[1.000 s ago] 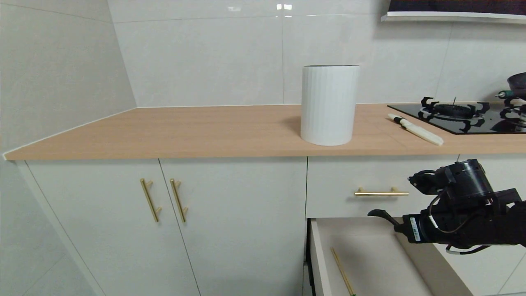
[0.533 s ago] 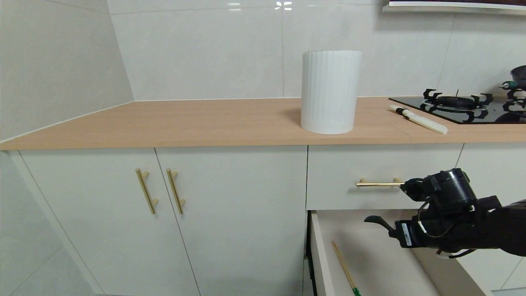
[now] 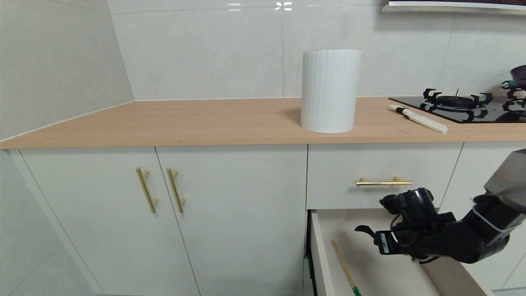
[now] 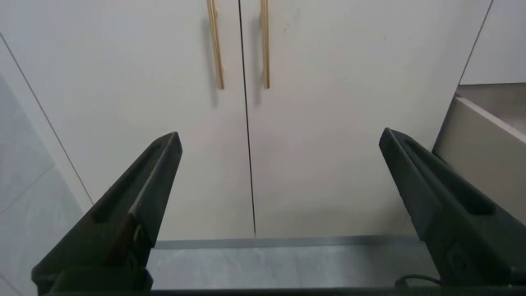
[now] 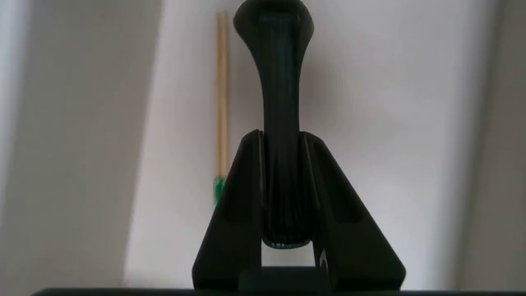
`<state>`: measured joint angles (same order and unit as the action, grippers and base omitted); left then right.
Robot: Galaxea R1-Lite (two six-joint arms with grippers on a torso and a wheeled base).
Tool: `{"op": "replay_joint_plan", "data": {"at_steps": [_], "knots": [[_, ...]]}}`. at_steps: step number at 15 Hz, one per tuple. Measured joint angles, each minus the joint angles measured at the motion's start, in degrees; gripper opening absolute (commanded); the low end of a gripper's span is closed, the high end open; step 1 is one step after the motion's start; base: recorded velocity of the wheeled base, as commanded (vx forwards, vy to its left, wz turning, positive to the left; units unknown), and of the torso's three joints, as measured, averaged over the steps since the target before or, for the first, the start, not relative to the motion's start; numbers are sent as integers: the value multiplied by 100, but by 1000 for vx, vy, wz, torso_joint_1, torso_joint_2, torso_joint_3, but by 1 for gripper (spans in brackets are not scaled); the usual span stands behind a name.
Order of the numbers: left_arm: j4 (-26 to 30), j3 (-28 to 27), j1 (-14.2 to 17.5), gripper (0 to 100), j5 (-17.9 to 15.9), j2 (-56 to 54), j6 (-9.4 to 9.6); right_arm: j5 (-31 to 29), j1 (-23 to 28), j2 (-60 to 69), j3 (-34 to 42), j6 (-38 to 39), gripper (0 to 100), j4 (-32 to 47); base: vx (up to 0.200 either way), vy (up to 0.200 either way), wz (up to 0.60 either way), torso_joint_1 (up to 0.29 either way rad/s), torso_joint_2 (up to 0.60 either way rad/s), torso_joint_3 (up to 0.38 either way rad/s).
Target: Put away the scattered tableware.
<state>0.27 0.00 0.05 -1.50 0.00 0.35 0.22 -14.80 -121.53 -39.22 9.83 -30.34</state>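
Chopsticks (image 3: 344, 269) lie on the floor of the open drawer (image 3: 318, 255), along its left wall, green end toward the front. They read as one thin line, so I can't tell whether it's one stick or two. The right wrist view has them too (image 5: 221, 107), green tip included, just beside the gripper's closed fingers.

The right gripper (image 3: 363, 228) hangs over the drawer, above its floor and apart from the chopsticks. In the right wrist view (image 5: 275, 25) its fingers are closed on a long black object.

The left gripper (image 4: 279, 144) has its fingers spread wide and holds nothing. It faces the two cabinet doors low down, with a corner of the drawer (image 4: 485, 123) at the side.

The head view adds the countertop (image 3: 205, 123):
- One knife (image 3: 419, 118), lying flat near the hob (image 3: 460, 107) and well apart from the drawer.
- One white ribbed canister (image 3: 331, 91), upright, between the knife and the bare stretch of counter.

Counts:
- One open drawer.
- One shut drawer front above it, with one gold handle (image 3: 383, 182).
- Two door handles (image 3: 146, 195) (image 3: 176, 195), which the left wrist view shows as well (image 4: 215, 45) (image 4: 264, 45).
- Two burner grates, the second cut off by the picture's edge.
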Motion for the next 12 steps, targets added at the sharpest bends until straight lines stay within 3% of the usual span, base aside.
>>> {"op": "replay_joint_plan", "data": {"at_steps": [2,6,12], "knots": [[-2,0,2,100,0,0,-2,-33,-50,-408,-52,-15,0,-17,0,0,0,0,0,0],[-2,0,0,100,0,0,-2,-681,-247,-989,-190,-41,0,73,0,0,0,0,0,0],[0,0,0,100,0,0,-2,-717,-317,-1163,-352,-44,0,432,0,0,0,0,0,0]]}}
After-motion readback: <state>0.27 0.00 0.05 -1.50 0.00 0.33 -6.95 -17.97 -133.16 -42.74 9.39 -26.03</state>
